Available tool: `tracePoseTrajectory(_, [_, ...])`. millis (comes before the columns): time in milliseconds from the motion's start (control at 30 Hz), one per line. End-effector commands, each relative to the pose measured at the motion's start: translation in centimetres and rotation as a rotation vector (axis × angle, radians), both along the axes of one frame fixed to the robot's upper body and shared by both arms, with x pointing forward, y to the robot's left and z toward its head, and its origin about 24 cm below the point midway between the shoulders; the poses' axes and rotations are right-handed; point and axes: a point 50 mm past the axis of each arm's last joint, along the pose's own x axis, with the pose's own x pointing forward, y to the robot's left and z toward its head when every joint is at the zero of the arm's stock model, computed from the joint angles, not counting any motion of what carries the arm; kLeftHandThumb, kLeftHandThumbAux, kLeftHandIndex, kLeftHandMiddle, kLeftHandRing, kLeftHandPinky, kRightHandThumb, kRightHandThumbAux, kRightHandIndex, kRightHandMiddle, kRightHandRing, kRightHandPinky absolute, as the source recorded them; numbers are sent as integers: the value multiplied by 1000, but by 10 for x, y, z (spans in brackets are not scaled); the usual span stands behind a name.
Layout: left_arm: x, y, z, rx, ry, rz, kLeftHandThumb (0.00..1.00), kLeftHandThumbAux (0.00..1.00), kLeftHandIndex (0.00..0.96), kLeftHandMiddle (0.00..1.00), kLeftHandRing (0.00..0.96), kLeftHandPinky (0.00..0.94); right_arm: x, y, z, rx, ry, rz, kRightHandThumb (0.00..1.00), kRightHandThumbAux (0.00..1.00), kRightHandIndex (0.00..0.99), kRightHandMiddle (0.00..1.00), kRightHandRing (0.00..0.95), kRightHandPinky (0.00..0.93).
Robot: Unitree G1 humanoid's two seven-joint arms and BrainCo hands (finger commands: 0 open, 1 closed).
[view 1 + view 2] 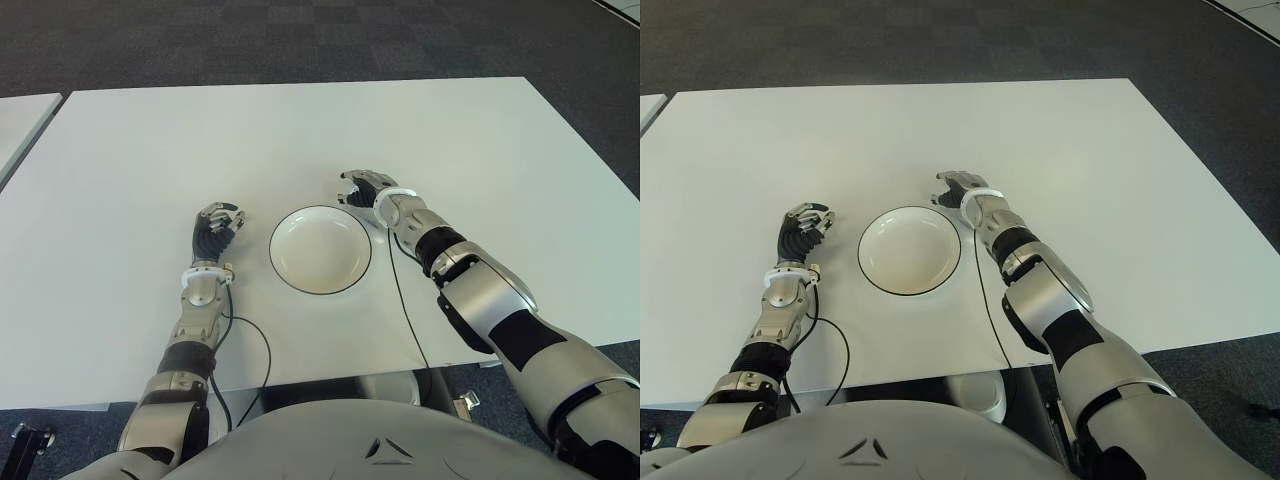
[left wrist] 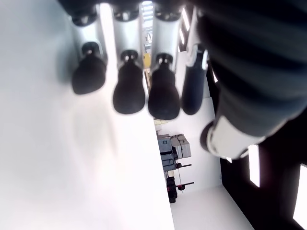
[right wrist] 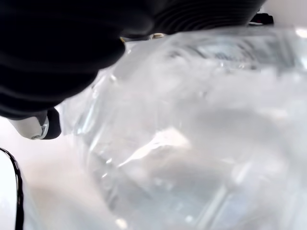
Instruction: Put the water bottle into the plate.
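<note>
While spread open at the water bottle, with clear plastic pressed close against palm and thumb in the wrist view, sits as the right hand just beyond the far right rim of the plate. Hard to make out the bottle from the head views. Looks like the reach step, grasp not yet done, placing not yet. Next: close the fingers on the bottle, swing over the plate's middle, lower, then loosen the fingers. Left hand idle left of the plate, loosely bent, holding nothing.
</note>
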Motion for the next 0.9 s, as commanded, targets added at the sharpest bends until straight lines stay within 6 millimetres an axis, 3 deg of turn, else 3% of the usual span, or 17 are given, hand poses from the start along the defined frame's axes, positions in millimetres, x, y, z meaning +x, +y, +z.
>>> tracePoseTrajectory(33, [-7,1,-11,-13,67,25,706,719,439,761,753,759,-7,-3,-15,-64,91,-15,615,307,0,0,0,0])
tracePoseTrajectory(567, [-9,3,-11,-16,69,27,705,719,438,747,741,750,-8,-4,-15,1,22,-60,576,483,0,0,0,10])
tracePoseTrajectory(900, [-9,3,-10,-15,68,25,705,719,439,756,747,756,-7,-8,-14,21,-27,-94,523,518,0,0,0,4])
